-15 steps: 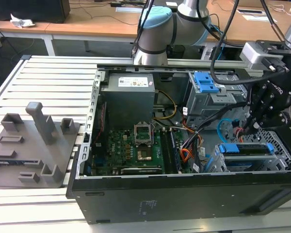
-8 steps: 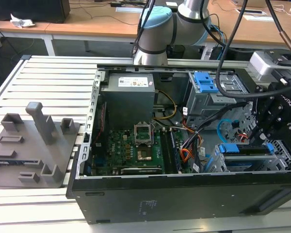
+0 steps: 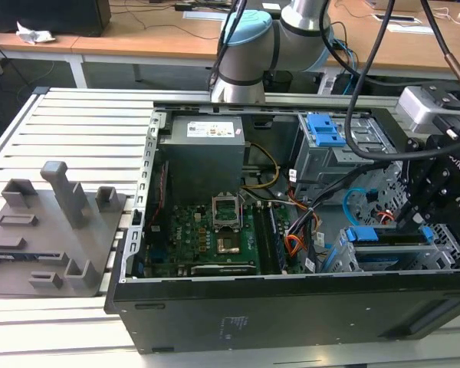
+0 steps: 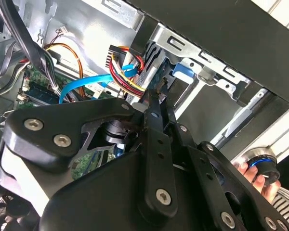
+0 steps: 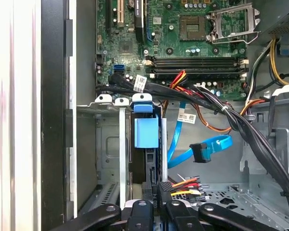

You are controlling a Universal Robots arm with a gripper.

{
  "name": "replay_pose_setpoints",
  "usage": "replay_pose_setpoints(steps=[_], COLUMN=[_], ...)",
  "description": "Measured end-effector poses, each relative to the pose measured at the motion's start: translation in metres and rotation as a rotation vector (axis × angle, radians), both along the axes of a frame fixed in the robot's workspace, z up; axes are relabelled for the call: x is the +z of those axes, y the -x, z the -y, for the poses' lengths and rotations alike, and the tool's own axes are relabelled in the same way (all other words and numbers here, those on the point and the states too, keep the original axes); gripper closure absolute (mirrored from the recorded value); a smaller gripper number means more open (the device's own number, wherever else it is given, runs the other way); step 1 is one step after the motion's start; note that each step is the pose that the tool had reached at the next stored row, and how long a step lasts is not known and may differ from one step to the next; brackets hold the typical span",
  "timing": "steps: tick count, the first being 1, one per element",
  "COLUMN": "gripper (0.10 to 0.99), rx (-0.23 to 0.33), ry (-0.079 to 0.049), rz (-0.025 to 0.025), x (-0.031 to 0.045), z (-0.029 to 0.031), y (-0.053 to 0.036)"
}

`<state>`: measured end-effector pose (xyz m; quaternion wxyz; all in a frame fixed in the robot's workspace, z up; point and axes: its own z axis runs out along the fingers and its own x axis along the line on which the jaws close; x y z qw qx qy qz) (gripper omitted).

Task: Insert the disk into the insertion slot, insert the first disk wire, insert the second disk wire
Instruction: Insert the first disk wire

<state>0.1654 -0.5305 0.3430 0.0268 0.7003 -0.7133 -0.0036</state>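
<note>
The disk [image 5: 146, 132] sits edge-on in the insertion slot [image 5: 108, 159], its blue carrier frame facing the motherboard. In the exterior view the disk [image 3: 387, 247] lies in the cage at the case's right end, with my gripper [image 3: 411, 222] reaching down just above it. The gripper [image 5: 159, 202] is shut on the dark plug of the first disk wire [image 5: 185, 185], a red, yellow and black bundle, right at the disk's end. The same bundle [image 4: 127, 72] runs to the fingertips [image 4: 154, 103] in the second wrist view. The second disk wire [image 5: 202, 153], light blue with a dark plug, loops loose beside it.
A thick black cable bundle [image 5: 216, 103] crosses above the cage, and orange wires [image 5: 221, 127] run under it. The motherboard [image 3: 215, 238] fills the case's middle. A taller cage with a blue latch [image 3: 324, 129] stands behind. A person's hand [image 4: 248, 174] rests outside the case wall.
</note>
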Motion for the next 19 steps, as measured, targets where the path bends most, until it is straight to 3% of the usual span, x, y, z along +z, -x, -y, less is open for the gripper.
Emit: replay_pose_setpoints(steps=[19], gripper=[0.918], rx=[-0.003], ry=[0.000], rz=[0.0000], x=[-0.0066], z=[0.0002], y=[-0.0040])
